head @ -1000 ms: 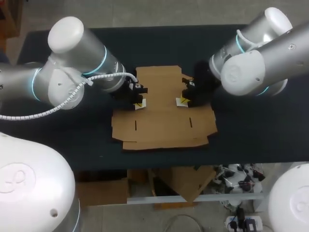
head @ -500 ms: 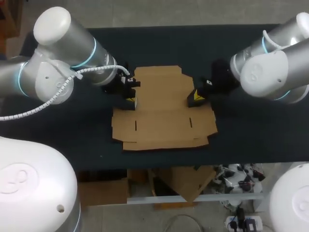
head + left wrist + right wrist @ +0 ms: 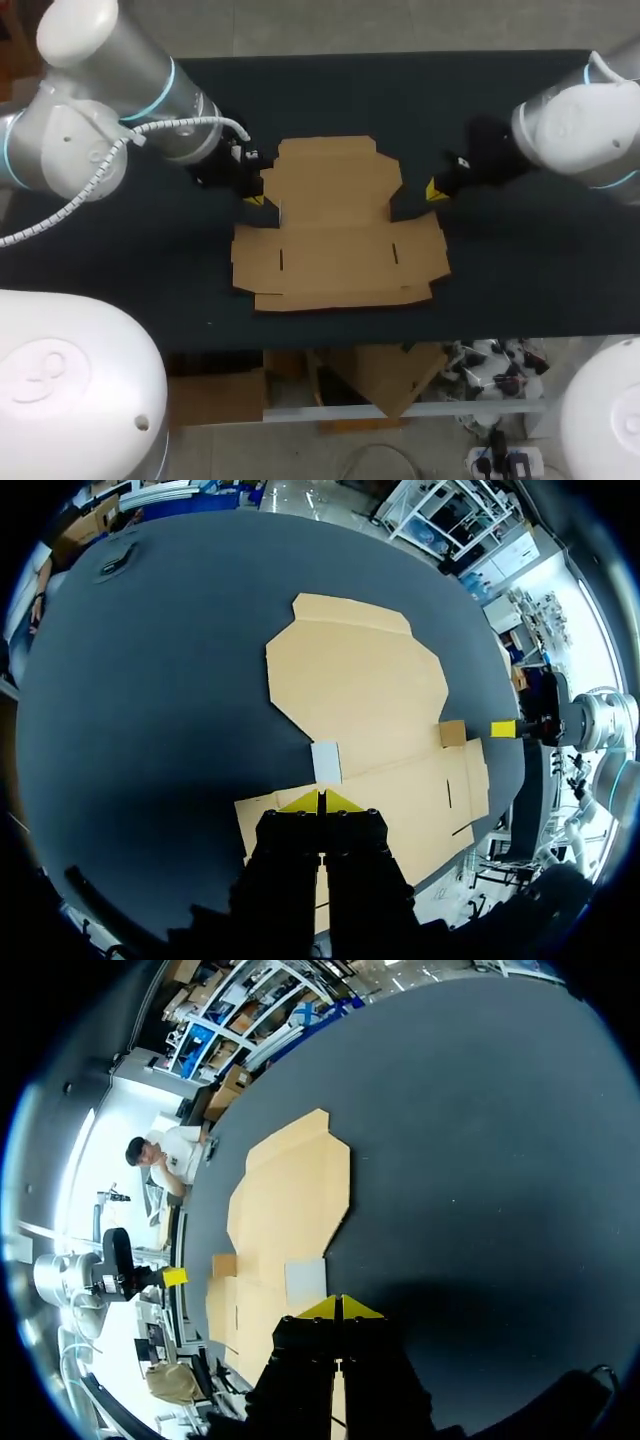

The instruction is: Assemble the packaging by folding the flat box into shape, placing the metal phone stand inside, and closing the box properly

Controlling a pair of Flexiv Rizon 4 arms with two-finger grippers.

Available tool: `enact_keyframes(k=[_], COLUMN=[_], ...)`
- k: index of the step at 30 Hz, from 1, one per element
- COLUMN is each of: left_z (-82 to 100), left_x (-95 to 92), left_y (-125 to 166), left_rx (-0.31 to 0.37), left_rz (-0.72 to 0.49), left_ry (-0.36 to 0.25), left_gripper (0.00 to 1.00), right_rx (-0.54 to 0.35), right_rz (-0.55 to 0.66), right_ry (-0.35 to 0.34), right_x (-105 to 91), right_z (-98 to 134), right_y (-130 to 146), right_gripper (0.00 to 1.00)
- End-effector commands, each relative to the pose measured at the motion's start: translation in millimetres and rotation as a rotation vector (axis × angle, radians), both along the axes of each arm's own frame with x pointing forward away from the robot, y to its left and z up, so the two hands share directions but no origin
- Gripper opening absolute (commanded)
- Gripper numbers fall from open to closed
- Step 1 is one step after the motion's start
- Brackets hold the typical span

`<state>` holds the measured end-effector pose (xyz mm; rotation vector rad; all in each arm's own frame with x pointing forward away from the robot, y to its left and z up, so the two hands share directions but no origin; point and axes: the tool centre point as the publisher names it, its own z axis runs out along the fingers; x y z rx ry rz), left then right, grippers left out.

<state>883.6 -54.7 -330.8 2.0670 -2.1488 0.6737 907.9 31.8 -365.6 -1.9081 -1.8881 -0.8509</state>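
Note:
The flat brown cardboard box (image 3: 335,225) lies unfolded at the middle of the dark table. My left gripper (image 3: 252,199) is shut and empty, just off the box's left edge. In the left wrist view its yellow tips (image 3: 320,802) meet over the near edge of the box (image 3: 360,690), with a small raised flap (image 3: 326,762) just ahead. My right gripper (image 3: 435,190) is shut and empty by the right edge. In the right wrist view it (image 3: 340,1307) hangs beside the box (image 3: 290,1200), close to another small flap (image 3: 305,1280). No phone stand is in view.
The dark table top (image 3: 520,270) spreads bare around the box on both sides and behind it. A small dark object (image 3: 118,558) lies near the table's far corner in the left wrist view. Loose cardboard sits below the front edge.
Both arms have drawn back outward from the box's middle: the left gripper moved left and away, the right one to the right. Their tips have left the small side flaps.

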Motion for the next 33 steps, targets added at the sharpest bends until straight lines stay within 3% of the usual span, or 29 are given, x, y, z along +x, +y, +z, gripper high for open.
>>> enact_keyframes(k=[1, 15, 25, 33], left_z=[20.1, 31.0, 20.0, 4.7], left_x=[-24.4, -94.8, -144.4, -167.2], left_y=[17.1, 44.6, 44.6, 44.4], left_rx=[-0.002, -0.053, -0.078, -0.095], left_rz=[0.027, 0.072, 0.083, 0.087], left_ry=[-0.014, -0.004, 0.016, 0.040], left_gripper=[0.00, 0.00, 0.00, 0.00], right_rx=[0.071, 0.072, 0.072, 0.069], right_rz=[0.007, 0.004, 0.008, 0.000], right_ry=[-0.014, -0.021, -0.016, -0.025], right_x=[-17.9, -70.6, -121.4, -153.3], right_z=[18.8, 31.9, 19.6, 11.6], right_y=[-20.0, -37.6, -47.4, -49.2], right_gripper=[0.00, 0.00, 0.00, 0.00])
